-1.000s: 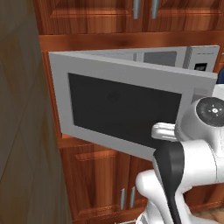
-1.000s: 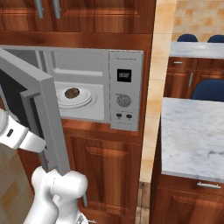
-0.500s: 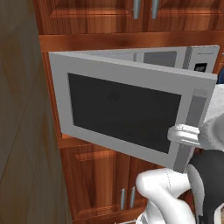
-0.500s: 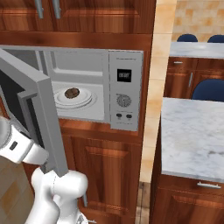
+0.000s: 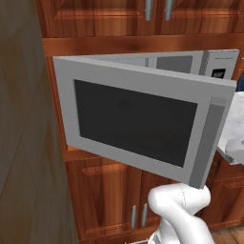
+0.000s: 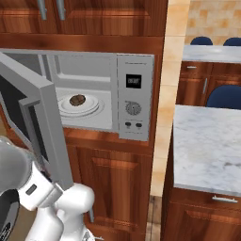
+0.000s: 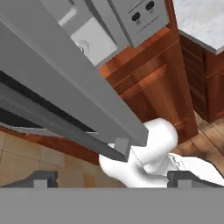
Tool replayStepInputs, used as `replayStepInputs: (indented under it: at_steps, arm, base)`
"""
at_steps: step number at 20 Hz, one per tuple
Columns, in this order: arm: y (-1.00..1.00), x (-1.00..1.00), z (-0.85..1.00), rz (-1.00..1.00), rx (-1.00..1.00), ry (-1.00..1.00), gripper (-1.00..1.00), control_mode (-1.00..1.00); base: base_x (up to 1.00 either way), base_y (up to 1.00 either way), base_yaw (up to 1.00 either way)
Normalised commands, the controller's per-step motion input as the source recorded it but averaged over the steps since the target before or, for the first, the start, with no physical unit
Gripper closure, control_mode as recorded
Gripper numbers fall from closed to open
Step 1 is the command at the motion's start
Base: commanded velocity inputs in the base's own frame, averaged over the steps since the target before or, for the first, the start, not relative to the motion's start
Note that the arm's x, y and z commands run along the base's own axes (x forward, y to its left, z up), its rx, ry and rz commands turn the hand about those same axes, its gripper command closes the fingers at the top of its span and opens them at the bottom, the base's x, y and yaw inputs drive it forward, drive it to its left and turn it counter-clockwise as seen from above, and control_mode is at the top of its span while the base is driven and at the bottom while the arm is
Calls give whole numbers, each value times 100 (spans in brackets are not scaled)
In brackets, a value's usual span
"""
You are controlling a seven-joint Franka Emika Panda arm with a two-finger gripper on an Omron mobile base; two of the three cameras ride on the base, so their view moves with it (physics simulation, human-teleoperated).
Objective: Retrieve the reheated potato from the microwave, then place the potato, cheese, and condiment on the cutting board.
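Fingers (image 7: 111,178) spread wide, empty, below the microwave (image 6: 134,96) door edge.

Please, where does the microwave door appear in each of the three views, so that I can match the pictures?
Left base view: the microwave door spans the middle, its dark window facing the camera.
Right base view: the door stands at the left, swung open and seen nearly edge-on.
Hand view: the door runs as a grey slab from the upper left to the centre.
Shared landmark: the control panel, also at and.
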Motion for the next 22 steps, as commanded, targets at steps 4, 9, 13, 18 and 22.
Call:
replayStepInputs:
  at_steps: [4, 9, 13, 18, 22]
  arm:
    - [-46, -11, 18, 2, 32, 1, -100, -100]
    - [-30, 15, 1, 8, 24, -2, -100, -100]
    - [-25, 52, 0, 0, 30, 5, -100, -100]
    - [-8, 65, -1, 2, 35, 9, -100, -100]
    - [17, 65, -15, 8, 28, 1, -100, -100]
  base:
    - [0, 0, 0]
    - [0, 0, 0]
    - [0, 0, 0]
    - [0, 0, 0]
    - [0, 0, 0]
